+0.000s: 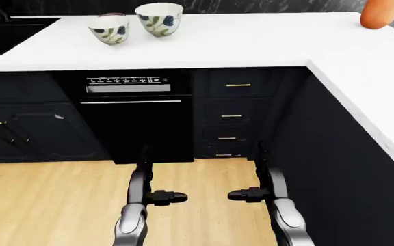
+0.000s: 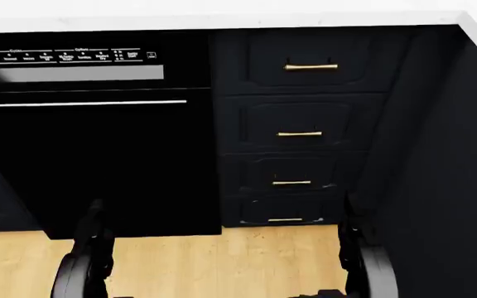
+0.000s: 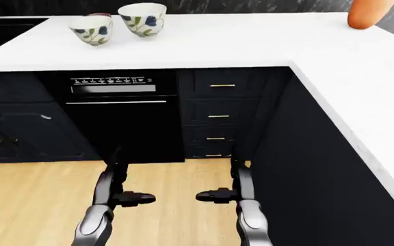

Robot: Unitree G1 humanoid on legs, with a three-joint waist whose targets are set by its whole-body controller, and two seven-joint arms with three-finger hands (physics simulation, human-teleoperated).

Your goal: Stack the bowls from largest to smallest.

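You have two bowls on the white counter (image 1: 251, 41), both near the top left of the left-eye view. The smaller bowl (image 1: 109, 28) stands on the left and the larger bowl (image 1: 159, 18) just to its right; their rims are close, but you cannot tell whether they touch. Both are cream with a dark blue flower and green leaf pattern, upright and unstacked.

One orange vase (image 1: 383, 13) stands at the top right corner of the counter, well apart from the bowls. One dark sink (image 1: 9, 33) is set into the counter at the far left.

Below the counter you see one black dishwasher (image 1: 136, 115) and, just to its right, one column of four drawers (image 1: 230, 115), each with one brass handle.

Both arms hang low over the wooden floor (image 1: 46, 205). Your left hand (image 1: 166, 197) and right hand (image 1: 247, 194) point forward toward the cabinets, well below the bowls, holding nothing. You cannot tell whether the fingers are spread or pressed together.
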